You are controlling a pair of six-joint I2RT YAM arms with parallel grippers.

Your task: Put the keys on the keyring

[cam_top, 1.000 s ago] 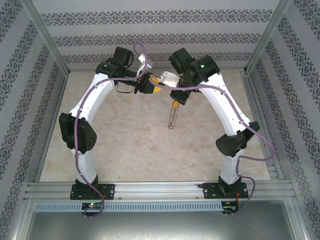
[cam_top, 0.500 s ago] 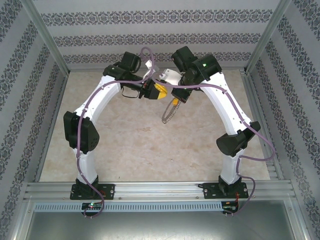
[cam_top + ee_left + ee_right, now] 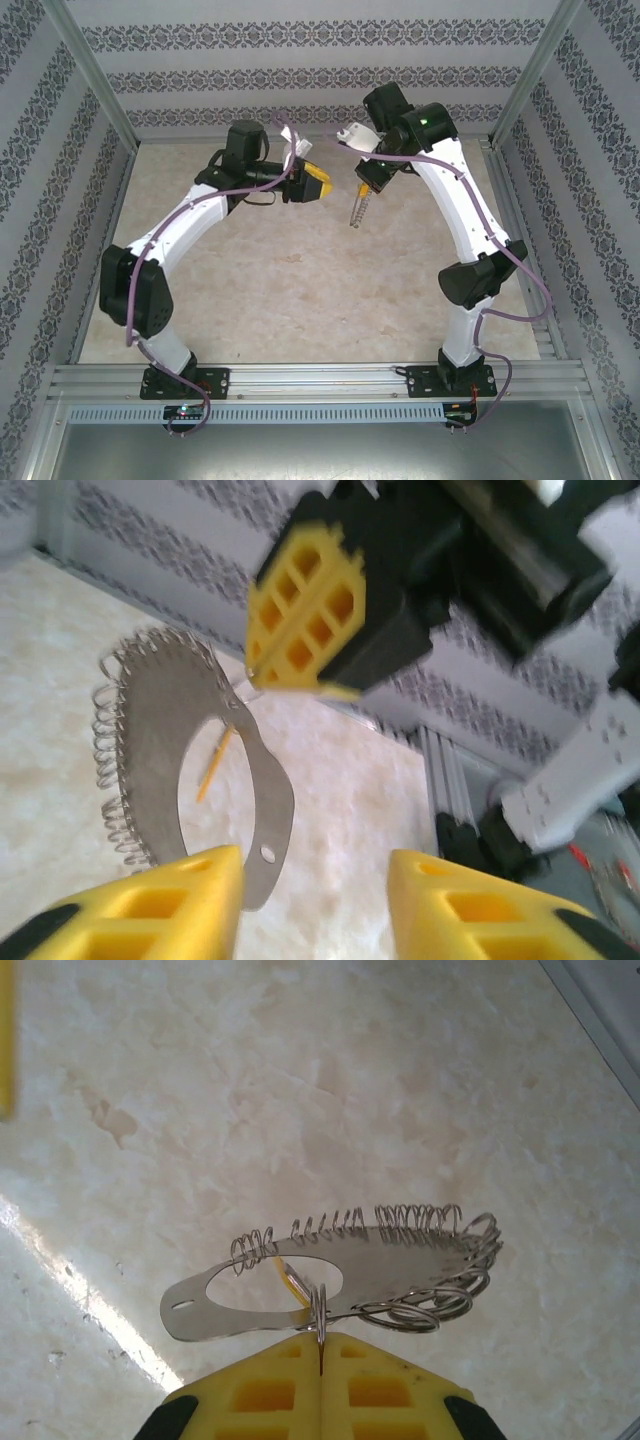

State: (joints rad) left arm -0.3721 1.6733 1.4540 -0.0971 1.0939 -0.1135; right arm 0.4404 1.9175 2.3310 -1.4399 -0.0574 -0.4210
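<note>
The keyring (image 3: 420,1255) is a flat silvery plate with an oval hole, fringed with small wire rings. It hangs above the table from my right gripper (image 3: 320,1342), which is shut on one small ring at its edge. A thin yellow-orange key (image 3: 288,1278) shows through the hole, close to the gripped ring; how it is attached I cannot tell. From above, the keyring (image 3: 358,208) dangles below the right gripper (image 3: 365,183). My left gripper (image 3: 322,185) stands just left of it, open and empty. In the left wrist view the keyring (image 3: 150,730) and key (image 3: 215,765) lie beyond the left gripper (image 3: 312,868).
The marble-look tabletop (image 3: 290,290) lies well below both grippers. Patterned walls and aluminium posts (image 3: 520,90) close in the back and sides. A metal rail (image 3: 320,378) runs along the near edge by the arm bases.
The left gripper has opened. The right arm has swung back and right, carrying the keyring with it.
</note>
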